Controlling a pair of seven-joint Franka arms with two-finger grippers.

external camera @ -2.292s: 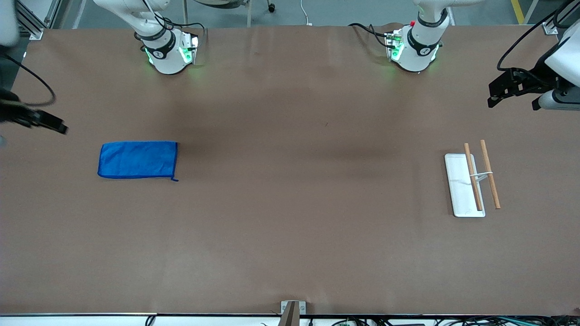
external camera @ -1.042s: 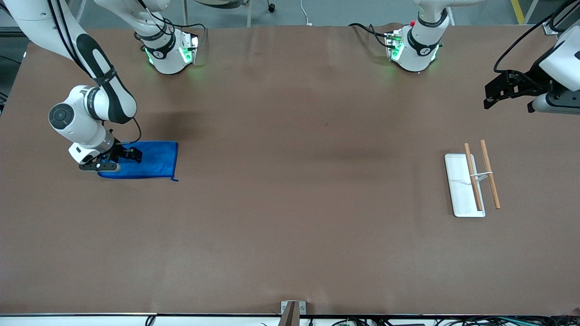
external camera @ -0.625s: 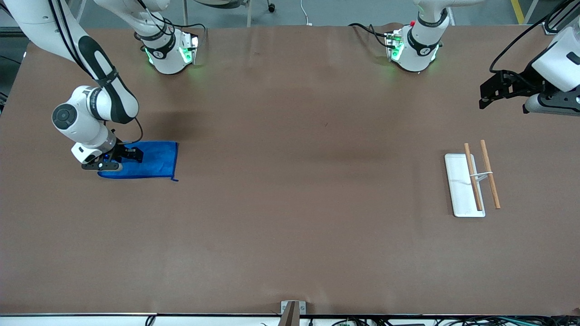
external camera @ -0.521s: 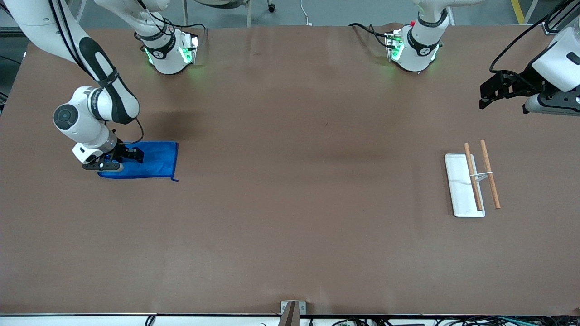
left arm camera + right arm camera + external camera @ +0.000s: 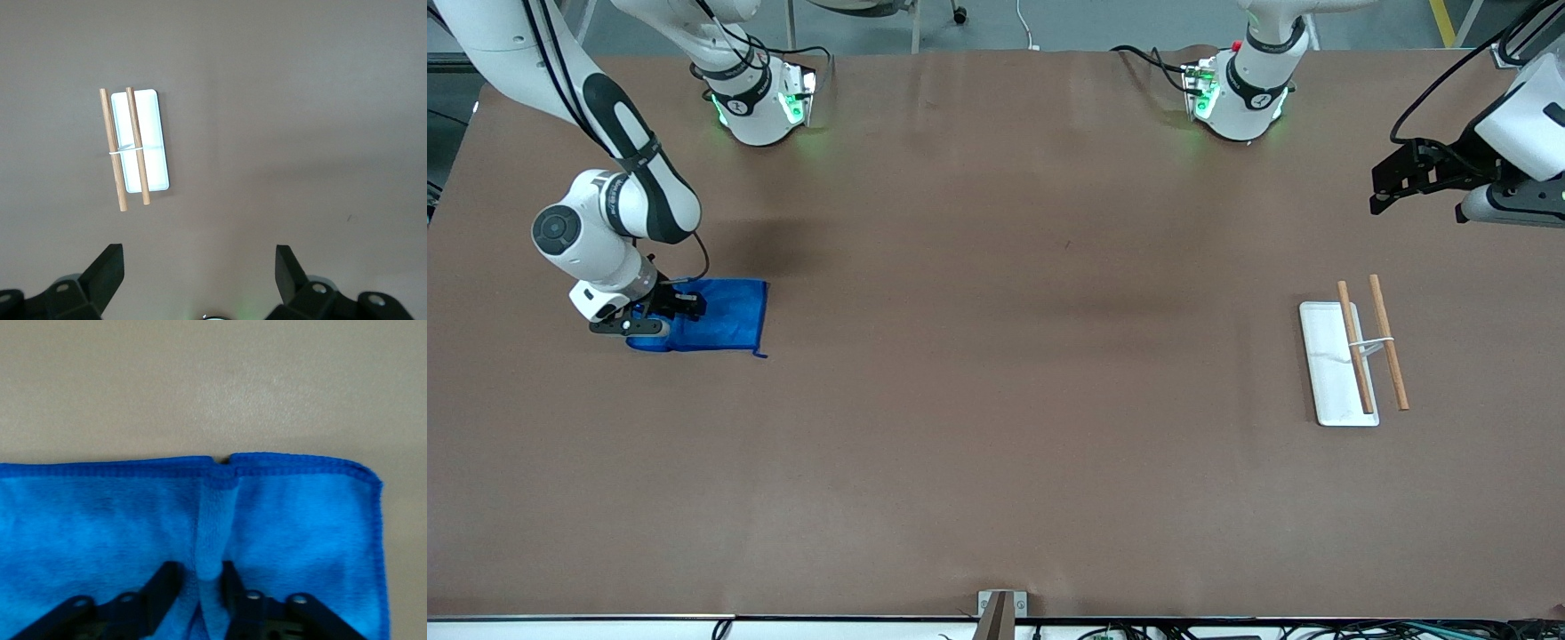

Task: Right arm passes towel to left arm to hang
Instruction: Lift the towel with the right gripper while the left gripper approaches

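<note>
Towel (image 5: 716,316) lies on your desk (image 5: 996,400) at the right arm's end; the right pincer (image 5: 660,313) pinches a ridge of it, seemingly barely raised. Your left pincer (image 5: 200,267) waits wide over bare desk.

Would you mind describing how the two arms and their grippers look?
Both arms are white with black joint bands and green-lit bases; the left arm has a small red knob there. Black cables trail from each. The right arm has a round grey joint cap. Both grippers, right and left, are black.
</note>
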